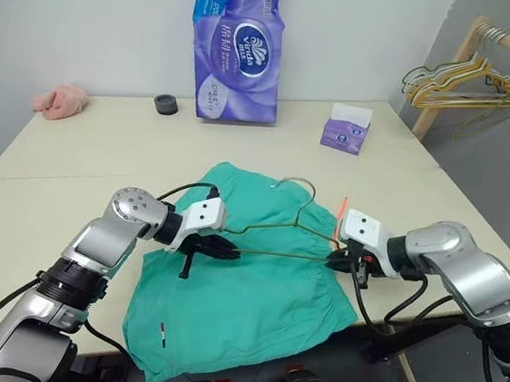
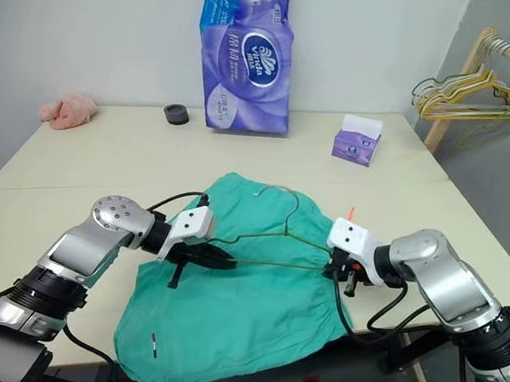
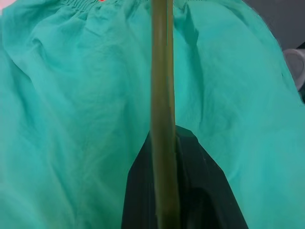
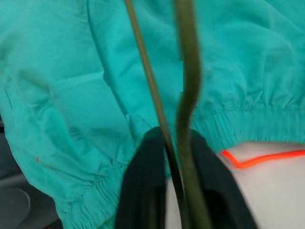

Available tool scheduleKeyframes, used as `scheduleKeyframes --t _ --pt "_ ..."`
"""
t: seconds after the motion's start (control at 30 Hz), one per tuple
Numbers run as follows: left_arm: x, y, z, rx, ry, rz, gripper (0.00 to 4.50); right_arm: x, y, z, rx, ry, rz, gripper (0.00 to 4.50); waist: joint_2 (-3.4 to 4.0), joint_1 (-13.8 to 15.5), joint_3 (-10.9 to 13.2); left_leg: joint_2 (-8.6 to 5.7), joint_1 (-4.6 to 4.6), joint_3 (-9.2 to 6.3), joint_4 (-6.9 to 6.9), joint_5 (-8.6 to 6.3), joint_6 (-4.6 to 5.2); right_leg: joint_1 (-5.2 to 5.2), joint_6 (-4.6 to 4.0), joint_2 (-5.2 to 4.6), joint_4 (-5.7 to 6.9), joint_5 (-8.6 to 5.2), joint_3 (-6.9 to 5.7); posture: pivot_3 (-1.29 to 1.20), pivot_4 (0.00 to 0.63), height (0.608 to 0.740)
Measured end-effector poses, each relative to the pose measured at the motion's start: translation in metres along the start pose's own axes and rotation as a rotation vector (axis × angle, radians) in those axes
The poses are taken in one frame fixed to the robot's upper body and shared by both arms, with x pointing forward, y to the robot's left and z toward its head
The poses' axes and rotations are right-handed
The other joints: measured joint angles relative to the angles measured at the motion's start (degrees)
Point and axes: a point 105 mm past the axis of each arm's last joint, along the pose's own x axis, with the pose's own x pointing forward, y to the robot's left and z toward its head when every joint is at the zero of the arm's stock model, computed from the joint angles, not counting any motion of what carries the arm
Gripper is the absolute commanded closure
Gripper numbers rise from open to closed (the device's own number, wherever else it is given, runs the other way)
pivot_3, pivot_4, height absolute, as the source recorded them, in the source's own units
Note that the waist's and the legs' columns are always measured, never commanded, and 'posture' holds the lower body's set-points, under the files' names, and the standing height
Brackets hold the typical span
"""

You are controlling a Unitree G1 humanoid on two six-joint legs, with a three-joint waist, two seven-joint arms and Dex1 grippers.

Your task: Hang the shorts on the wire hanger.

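The teal-green shorts (image 1: 252,305) lie spread flat on the table's near part, waistband toward my right. Over them hangs the wire hanger (image 1: 276,253), thin and olive-green, its hook (image 1: 302,183) pointing away from me. At the hanger's left corner my left gripper (image 1: 230,250) is shut on the wire; in the left wrist view the wire (image 3: 163,119) runs out from between its black fingers (image 3: 200,191). My right gripper (image 1: 334,259) is shut on the hanger's right corner, where two wire strands (image 4: 188,71) pass between its fingers (image 4: 143,191) above the gathered waistband (image 4: 248,117).
A purple tissue pack (image 1: 236,48), a small tissue box (image 1: 346,129), a black ring (image 1: 165,104) and a pink cloth lump (image 1: 61,100) sit at the table's far side. A wooden rack with yellow and green hangers (image 1: 462,85) stands at the right. A thin orange strip (image 1: 340,216) lies by the waistband.
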Motion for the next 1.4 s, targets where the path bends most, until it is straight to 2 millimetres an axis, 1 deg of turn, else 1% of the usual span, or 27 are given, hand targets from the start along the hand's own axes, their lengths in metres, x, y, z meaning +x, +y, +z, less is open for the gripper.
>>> scheduleKeyframes --t 0.17,0.3,0.43,0.6,0.67,0.73,0.8,0.83,0.87,0.9,0.97,1.03,1.07,1.13,1.17,1.23,1.3,1.4 --pt "0.001 0.001 0.000 -0.002 -0.001 0.006 4.50 0.000 0.000 -0.001 0.014 0.005 0.000 4.48 0.00 0.01 0.00 -0.02 -0.01 0.00 0.00 0.00 0.00 0.01 0.00 -0.01 -0.01 0.00 0.00 -0.15 0.057 0.740" --pt "0.002 0.003 0.001 -0.009 -0.009 0.027 3.49 0.001 0.000 -0.001 0.022 0.003 0.000 4.50 0.00 0.01 0.00 -0.01 0.00 -0.01 0.01 0.00 0.00 0.01 0.00 -0.01 0.00 0.00 -0.01 -0.15 0.057 0.740" --pt "0.004 0.006 0.006 -0.030 -0.056 0.047 2.23 0.002 0.000 -0.001 0.034 0.000 -0.008 4.50 0.00 0.01 0.00 -0.01 -0.01 -0.02 0.01 0.00 0.00 0.01 -0.01 -0.01 0.00 0.01 -0.01 -0.16 0.056 0.740" --pt "0.001 0.015 0.023 -0.070 -0.169 0.091 0.81 -0.004 -0.005 0.001 0.056 -0.031 -0.035 4.50 -0.01 0.02 0.00 -0.01 -0.01 -0.03 0.02 0.00 0.00 0.02 0.00 -0.06 0.00 0.01 -0.03 -0.15 0.054 0.740" --pt "-0.005 0.025 0.031 -0.074 -0.206 0.127 0.81 -0.008 -0.008 -0.001 0.076 -0.045 -0.059 4.50 -0.01 0.03 0.00 -0.02 -0.01 -0.04 0.03 0.00 0.00 0.02 0.00 -0.06 0.01 0.01 -0.04 -0.15 0.052 0.740" --pt "-0.016 0.041 0.038 -0.090 -0.235 0.185 0.81 -0.018 -0.010 -0.007 0.128 -0.067 -0.088 4.50 -0.02 0.20 -0.01 -0.04 -0.03 -0.10 0.03 0.00 0.00 0.03 0.00 -0.03 0.01 0.01 -0.12 -0.15 0.052 0.740" --pt "-0.032 0.053 0.037 -0.100 -0.239 0.252 0.81 -0.032 -0.014 -0.024 0.203 -0.052 -0.148 4.50 -0.02 0.26 -0.01 -0.06 -0.06 -0.11 0.02 0.00 0.00 0.02 -0.08 -0.04 -0.01 0.06 -0.13 -0.16 0.052 0.740" --pt "-0.038 0.058 0.034 -0.107 -0.232 0.283 0.81 -0.039 -0.014 -0.034 0.242 -0.038 -0.175 4.50 -0.01 0.31 -0.01 -0.08 -0.06 -0.10 0.02 0.00 0.00 0.02 -0.09 -0.05 -0.01 0.06 -0.13 -0.16 0.053 0.740" --pt "-0.046 0.065 0.026 -0.126 -0.219 0.326 0.81 -0.049 -0.015 -0.047 0.290 -0.020 -0.212 4.50 -0.01 0.32 -0.01 -0.08 -0.06 -0.10 0.00 -0.01 0.02 0.03 -0.13 -0.06 -0.01 0.09 -0.14 -0.16 0.053 0.740" --pt "-0.052 0.069 0.019 -0.144 -0.206 0.361 0.81 -0.056 -0.015 -0.054 0.322 -0.011 -0.237 4.50 -0.01 0.34 -0.01 -0.08 -0.06 -0.10 0.00 -0.02 0.03 0.02 -0.13 -0.06 -0.01 0.09 -0.13 -0.16 0.054 0.740" --pt "-0.057 0.076 0.006 -0.170 -0.179 0.407 0.81 -0.065 -0.012 -0.065 0.368 -0.003 -0.274 4.50 -0.01 0.22 -0.01 -0.06 -0.05 -0.08 -0.01 -0.03 0.04 0.02 -0.06 -0.06 0.00 0.04 -0.11 -0.16 0.057 0.740" --pt "-0.054 0.076 0.003 -0.174 -0.176 0.403 0.81 -0.073 -0.003 -0.078 0.433 -0.004 -0.299 4.50 -0.03 0.30 0.00 -0.06 -0.07 -0.11 0.00 -0.03 0.04 0.02 -0.05 -0.05 0.01 0.04 -0.14 -0.17 0.059 0.740" --pt "-0.051 0.074 0.005 -0.165 -0.180 0.390 0.81 -0.079 0.006 -0.090 0.491 -0.002 -0.321 4.50 -0.04 0.53 0.00 -0.06 -0.12 -0.13 -0.04 -0.03 0.04 0.02 -0.01 -0.05 -0.03 0.01 -0.15 -0.17 0.060 0.740" --pt "-0.046 0.067 0.001 -0.165 -0.173 0.358 0.81 -0.088 0.021 -0.111 0.605 0.015 -0.354 4.50 -0.04 1.17 -0.01 -0.07 -0.11 -0.12 -0.02 -0.06 0.03 0.02 -0.02 -0.05 -0.01 0.02 -0.13 -0.17 0.063 0.740" --pt "-0.042 0.063 -0.002 -0.171 -0.168 0.338 0.81 -0.091 0.027 -0.116 0.643 0.015 -0.364 4.50 -0.04 1.34 0.00 -0.07 -0.08 -0.05 -0.01 -0.06 0.03 0.02 -0.01 -0.05 0.00 0.02 -0.08 -0.17 0.063 0.740" --pt "-0.030 0.055 0.001 -0.165 -0.175 0.292 0.81 -0.094 0.043 -0.120 0.683 0.012 -0.361 4.50 -0.06 1.53 0.00 -0.06 -0.07 -0.03 0.02 -0.06 0.03 0.03 0.12 -0.05 0.00 -0.06 -0.05 -0.18 0.066 0.740" --pt "-0.021 0.045 0.005 -0.150 -0.181 0.235 0.81 -0.092 0.064 -0.127 0.748 0.017 -0.329 4.50 -0.08 1.61 0.01 -0.04 -0.01 0.00 0.02 -0.06 0.03 0.08 0.13 -0.02 0.01 -0.07 -0.02 -0.18 0.066 0.740" --pt "-0.012 0.037 0.010 -0.142 -0.192 0.189 0.81 -0.090 0.083 -0.136 0.821 0.028 -0.307 4.50 -0.07 1.58 0.00 -0.05 0.09 0.15 0.05 -0.06 0.03 0.14 0.15 0.02 0.01 -0.05 0.00 -0.18 0.066 0.740"
